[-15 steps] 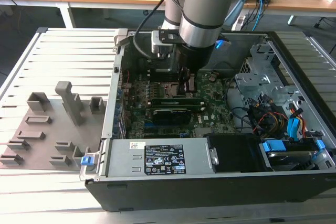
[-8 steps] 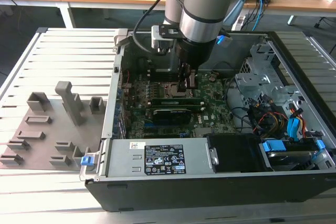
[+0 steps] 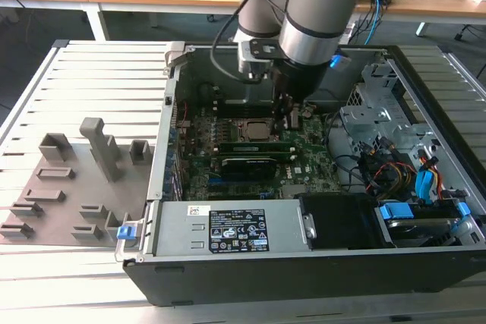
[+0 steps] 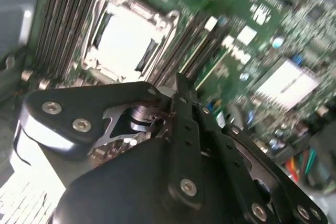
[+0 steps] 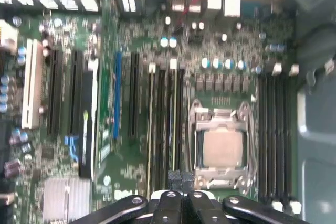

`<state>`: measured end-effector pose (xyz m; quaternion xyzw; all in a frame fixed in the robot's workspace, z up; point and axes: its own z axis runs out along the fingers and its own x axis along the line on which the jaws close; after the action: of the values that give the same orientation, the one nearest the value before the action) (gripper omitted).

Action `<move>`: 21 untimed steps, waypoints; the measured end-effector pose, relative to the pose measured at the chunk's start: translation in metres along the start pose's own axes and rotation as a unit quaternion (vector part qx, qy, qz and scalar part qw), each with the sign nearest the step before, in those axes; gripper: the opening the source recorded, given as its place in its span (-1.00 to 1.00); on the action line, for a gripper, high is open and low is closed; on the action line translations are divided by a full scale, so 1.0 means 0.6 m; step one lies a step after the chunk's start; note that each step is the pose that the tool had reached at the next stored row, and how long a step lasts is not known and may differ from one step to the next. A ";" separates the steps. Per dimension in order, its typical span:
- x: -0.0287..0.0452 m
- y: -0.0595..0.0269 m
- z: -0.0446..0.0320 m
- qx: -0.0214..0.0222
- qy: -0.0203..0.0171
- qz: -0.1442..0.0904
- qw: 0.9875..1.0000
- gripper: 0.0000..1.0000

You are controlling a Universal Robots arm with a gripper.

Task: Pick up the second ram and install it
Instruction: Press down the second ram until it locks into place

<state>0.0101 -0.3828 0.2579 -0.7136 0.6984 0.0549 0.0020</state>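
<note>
**Ana:** Where is the arm working?

**Ben:** The grey robot arm with a light-blue ring is reaching down into an open black desktop computer case that is lying on a slatted grey metal table. Its black gripper is hanging just above the green motherboard, beside the square metal-framed CPU socket.

**Ana:** How are the fingers sitting?

**Ben:** In both wrist views the black fingers are lying pressed together side by side, with no gap showing between them and nothing visibly pinched.

**Ana:** And the second ram?

**Ben:** In the exterior view a long, thin green memory stick is lying in the row of slots just beside the CPU socket, directly under the gripper. In the first wrist view the tips are pointing at those long dark memory slots next to the socket; whether the stick is fully seated cannot be told.

**Ana:** Anything beside the case?

**Ben:** A flat grey plastic tray with upright blocks is sitting on the table at the exterior view's left, well apart from the gripper.
</note>
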 end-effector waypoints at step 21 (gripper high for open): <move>0.003 0.036 0.043 0.005 0.000 0.000 1.000 -0.79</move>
<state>-0.0135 -0.3829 0.2339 -0.7138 0.6984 0.0516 0.0053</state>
